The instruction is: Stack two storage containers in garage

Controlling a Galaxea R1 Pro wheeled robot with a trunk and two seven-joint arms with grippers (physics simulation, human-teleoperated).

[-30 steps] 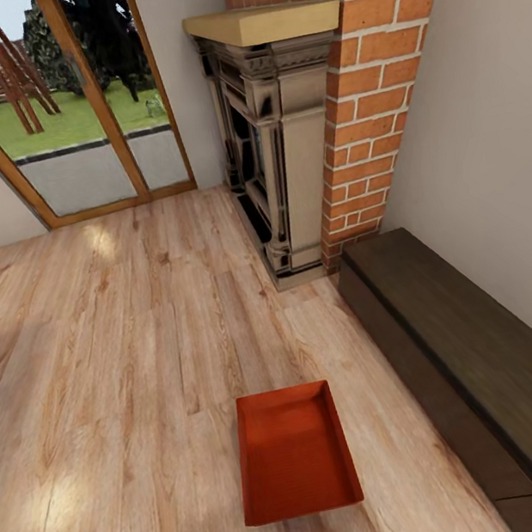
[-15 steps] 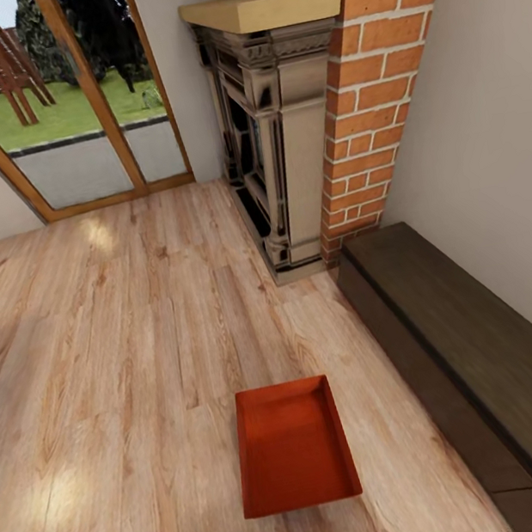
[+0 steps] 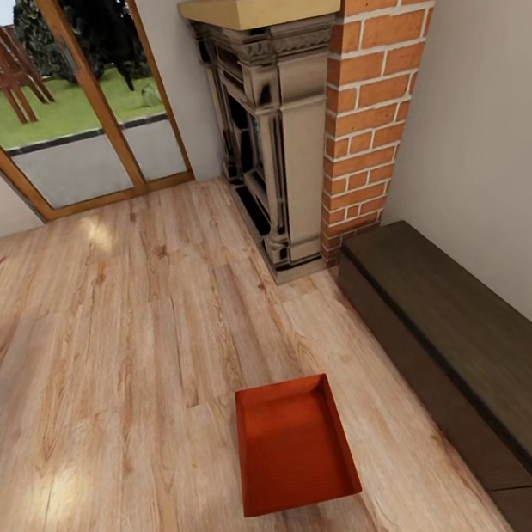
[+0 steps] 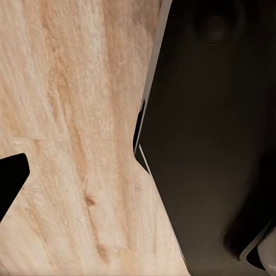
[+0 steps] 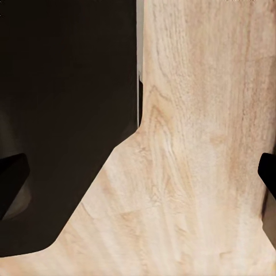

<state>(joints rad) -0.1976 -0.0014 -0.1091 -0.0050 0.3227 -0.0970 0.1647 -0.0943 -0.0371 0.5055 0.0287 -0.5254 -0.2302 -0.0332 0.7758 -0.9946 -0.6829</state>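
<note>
In the head view, one orange-red rectangular open-top storage container (image 3: pixel 292 444) sat on the pale wood-plank floor (image 3: pixel 109 363), near a dark wooden bench (image 3: pixel 482 350). Both wrist views showed planks and dark robot body; each hand's state could not be told

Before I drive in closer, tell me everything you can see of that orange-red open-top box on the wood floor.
The orange-red rectangular open-top storage container sits flat and upright on the pale wood-plank floor, its long side running away from the camera. Its walls are plain, flat and low; the inside looks empty. It stands alone, left of the dark wooden bench and this side of the brick fireplace, touching only the floor.
</note>
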